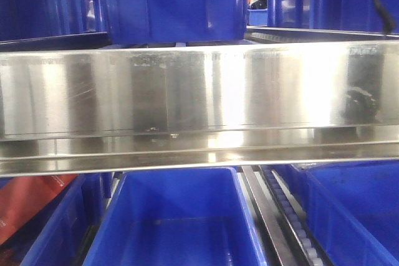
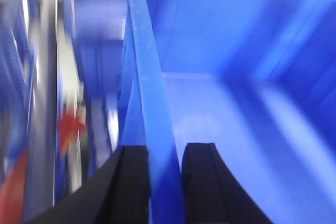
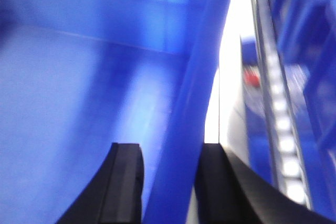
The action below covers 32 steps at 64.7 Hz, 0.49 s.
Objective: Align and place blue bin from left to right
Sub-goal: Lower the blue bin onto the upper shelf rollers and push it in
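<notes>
The glossy blue rectangular plastic bin (image 1: 177,216) sits just above the brushed steel shelf beam (image 1: 199,104). The left pincer (image 2: 165,150) pinches its left wall, the right pincer (image 3: 168,148) its right wall. A grey roller track (image 1: 293,222) flanks it.

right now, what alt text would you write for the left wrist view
The left gripper clamps the upright side wall of a blue bin, gripping it from both sides. The part of the bin's interior in view is bare and opens to the right. On the left, blurred, are a pale metal rail and a red shape.
</notes>
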### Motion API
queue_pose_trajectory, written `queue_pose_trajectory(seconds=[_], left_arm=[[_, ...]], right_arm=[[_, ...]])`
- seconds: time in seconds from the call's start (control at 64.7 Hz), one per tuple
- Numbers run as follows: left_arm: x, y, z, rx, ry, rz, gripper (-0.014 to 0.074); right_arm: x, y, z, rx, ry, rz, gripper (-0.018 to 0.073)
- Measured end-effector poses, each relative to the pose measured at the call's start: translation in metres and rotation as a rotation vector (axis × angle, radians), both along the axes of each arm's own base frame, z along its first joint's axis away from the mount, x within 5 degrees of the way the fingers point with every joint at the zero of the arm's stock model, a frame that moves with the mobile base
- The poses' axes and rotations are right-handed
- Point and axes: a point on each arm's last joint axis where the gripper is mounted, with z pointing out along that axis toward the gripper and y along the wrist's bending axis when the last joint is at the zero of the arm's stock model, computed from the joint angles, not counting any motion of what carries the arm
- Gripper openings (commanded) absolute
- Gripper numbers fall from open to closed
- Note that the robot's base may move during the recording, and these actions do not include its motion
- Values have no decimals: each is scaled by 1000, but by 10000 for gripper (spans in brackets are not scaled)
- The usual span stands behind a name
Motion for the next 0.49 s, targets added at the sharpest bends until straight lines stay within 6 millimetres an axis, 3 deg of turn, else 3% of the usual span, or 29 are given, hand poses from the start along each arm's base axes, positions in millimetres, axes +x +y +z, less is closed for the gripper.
queue_pose_trajectory(seconds=[0.185,0.402,0.494], left_arm=[[19,-3,-30,46,121,5,-111],[33,-6,-52,68,190,7,-106],[35,-6,-55,74,204,8,-41]], right_arm=[[19,2,-24,-36,54,12,-69],[33,4,-43,-59,95,14,-52],[38,3,-51,-69,110,12,-23]])
